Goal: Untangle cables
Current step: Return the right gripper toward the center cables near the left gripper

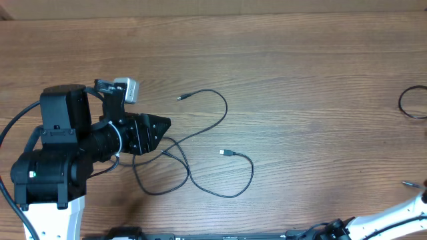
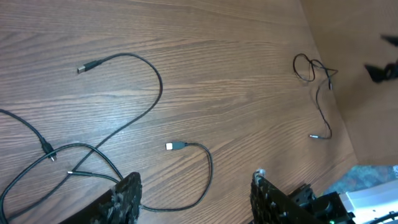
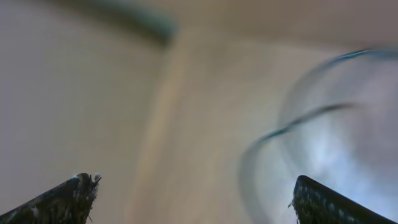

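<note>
Two thin black cables (image 1: 200, 137) lie crossed and looped in the middle of the table. One ends in a plug (image 1: 183, 97), the other in a plug (image 1: 227, 153). My left gripper (image 1: 162, 127) hovers at the left end of the tangle. In the left wrist view it (image 2: 196, 199) is open, and a cable loop (image 2: 208, 171) lies on the wood between the fingers. A separate coiled cable (image 1: 413, 103) rests at the far right edge, also visible as a coiled cable (image 2: 311, 65). My right gripper (image 3: 196, 199) is open, its view blurred.
The wooden table (image 1: 300, 60) runs past the left and right sides of the view. My left arm's bulk (image 1: 60, 153) fills the left side. The right arm (image 1: 387, 220) reaches in from the bottom right corner. A loose plug tip (image 1: 407, 183) lies near the right edge.
</note>
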{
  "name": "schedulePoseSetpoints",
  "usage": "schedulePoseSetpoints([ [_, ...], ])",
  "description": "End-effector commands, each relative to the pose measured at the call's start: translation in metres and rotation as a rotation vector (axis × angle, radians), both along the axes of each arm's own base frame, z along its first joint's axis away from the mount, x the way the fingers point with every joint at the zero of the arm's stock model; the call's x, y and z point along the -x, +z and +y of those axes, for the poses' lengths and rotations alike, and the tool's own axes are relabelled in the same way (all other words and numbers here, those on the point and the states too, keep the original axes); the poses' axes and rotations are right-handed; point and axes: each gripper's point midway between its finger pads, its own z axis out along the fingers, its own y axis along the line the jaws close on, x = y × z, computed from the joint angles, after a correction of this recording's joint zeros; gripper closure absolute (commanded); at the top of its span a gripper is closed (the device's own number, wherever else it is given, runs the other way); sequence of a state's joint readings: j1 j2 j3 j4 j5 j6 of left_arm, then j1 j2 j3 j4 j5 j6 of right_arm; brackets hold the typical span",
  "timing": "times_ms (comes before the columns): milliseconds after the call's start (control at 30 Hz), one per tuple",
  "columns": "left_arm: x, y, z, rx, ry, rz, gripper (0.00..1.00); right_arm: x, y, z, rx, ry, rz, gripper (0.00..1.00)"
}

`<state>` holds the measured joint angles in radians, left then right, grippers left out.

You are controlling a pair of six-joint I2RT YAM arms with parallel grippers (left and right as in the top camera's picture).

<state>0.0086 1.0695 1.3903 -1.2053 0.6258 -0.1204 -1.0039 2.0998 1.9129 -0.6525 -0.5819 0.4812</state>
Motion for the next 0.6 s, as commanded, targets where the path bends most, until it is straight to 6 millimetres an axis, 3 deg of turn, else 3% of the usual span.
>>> schedulePoseSetpoints([
  [0, 0.001, 0.009, -0.002, -0.008, -0.039, -0.05, 0.44, -0.058, 0.044, 0.089, -0.087, 0.359, -0.213, 0.0],
  [133, 0.001, 0.01, -0.002, -0.011, -0.044, -0.056, 0.46, -0.087, 0.032, 0.155, -0.155, 0.485, -0.154, 0.0],
  [167, 0.002, 0.009, -0.002, -0.018, -0.051, -0.062, 0.48, -0.098, 0.023, 0.183, -0.152, 0.537, -0.105, 0.0],
  [267, 0.006, 0.012, -0.004, -0.022, -0.079, -0.084, 0.52, -0.112, 0.004, 0.233, -0.096, 0.619, 0.018, 0.01],
  [433, 0.016, 0.016, 0.007, -0.092, -0.033, -0.13, 0.53, -0.117, -0.016, 0.316, 0.096, 0.792, 0.221, 0.02],
  [567, 0.027, 0.018, 0.021, -0.165, 0.032, -0.158, 0.56, -0.107, -0.02, 0.365, 0.164, 0.894, 0.322, 0.04],
])
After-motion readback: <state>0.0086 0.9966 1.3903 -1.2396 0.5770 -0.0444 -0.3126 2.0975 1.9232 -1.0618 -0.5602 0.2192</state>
